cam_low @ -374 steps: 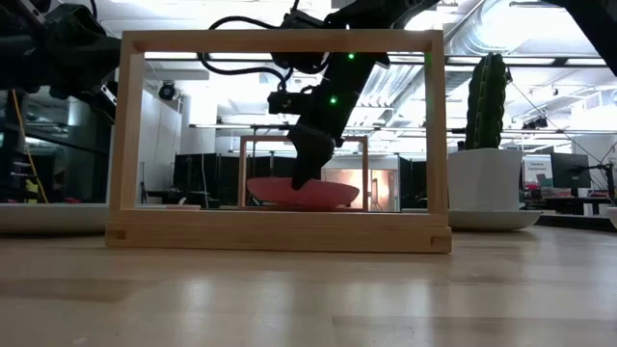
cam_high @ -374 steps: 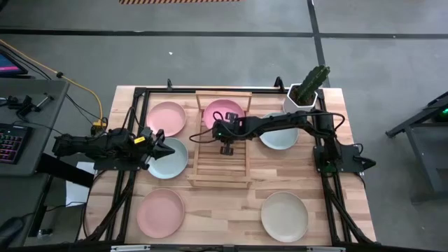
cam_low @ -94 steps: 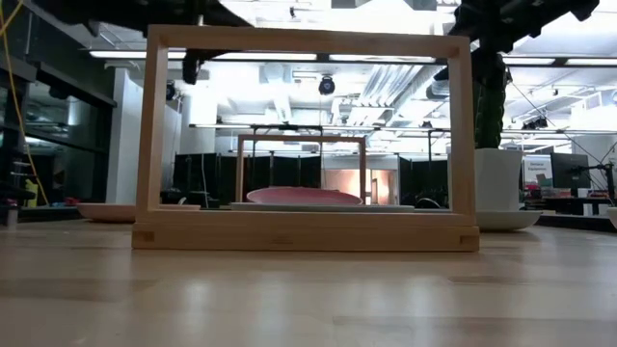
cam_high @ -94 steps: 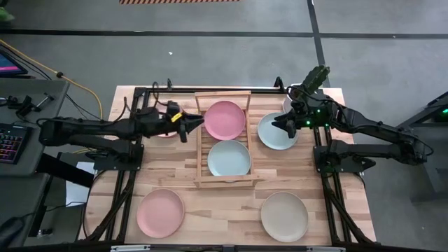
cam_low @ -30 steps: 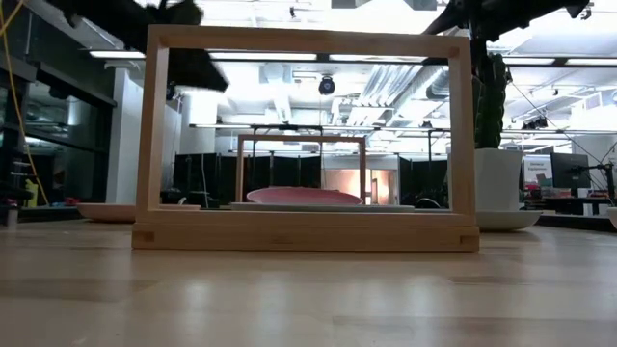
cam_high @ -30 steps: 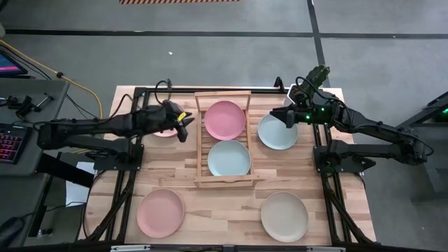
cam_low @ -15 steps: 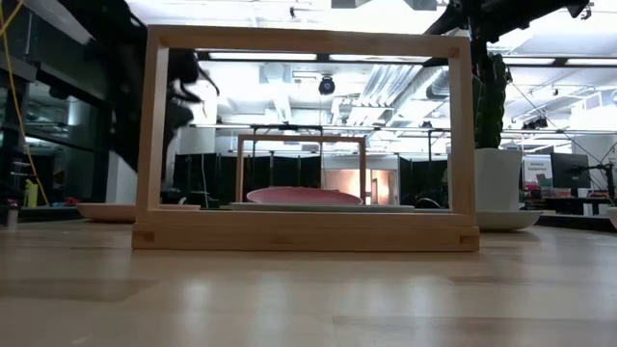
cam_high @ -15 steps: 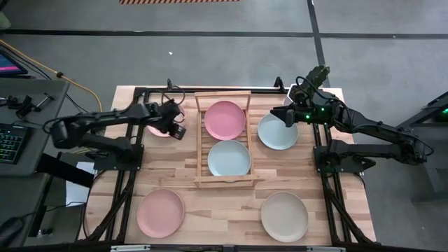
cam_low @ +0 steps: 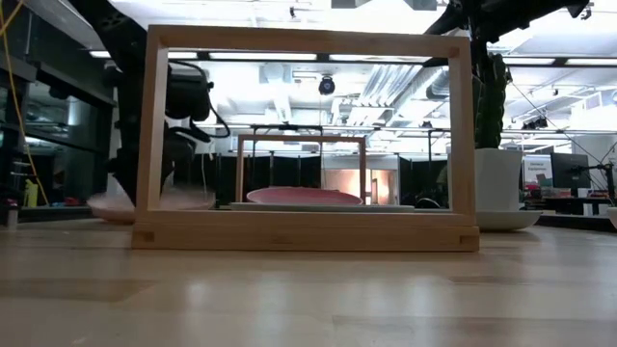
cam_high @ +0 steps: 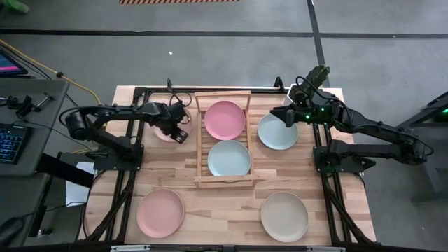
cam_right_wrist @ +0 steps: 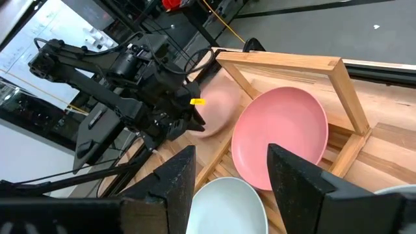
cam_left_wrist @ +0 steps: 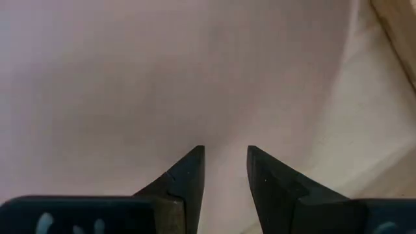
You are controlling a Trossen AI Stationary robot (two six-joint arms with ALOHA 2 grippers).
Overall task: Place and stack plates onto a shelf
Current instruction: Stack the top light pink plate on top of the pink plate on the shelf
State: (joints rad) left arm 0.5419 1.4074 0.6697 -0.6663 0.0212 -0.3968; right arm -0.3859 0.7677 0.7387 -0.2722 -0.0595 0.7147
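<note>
round matte pink plate (cam_left_wrist: 130, 78) under left gripper (cam_left_wrist: 224, 162)

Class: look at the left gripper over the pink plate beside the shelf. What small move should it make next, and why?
Probably shift a little toward the plate's rim beside the shelf before closing. The left gripper is open, with the pink plate filling its wrist view, so it is not yet gripping. The shelf already holds two plates.
</note>
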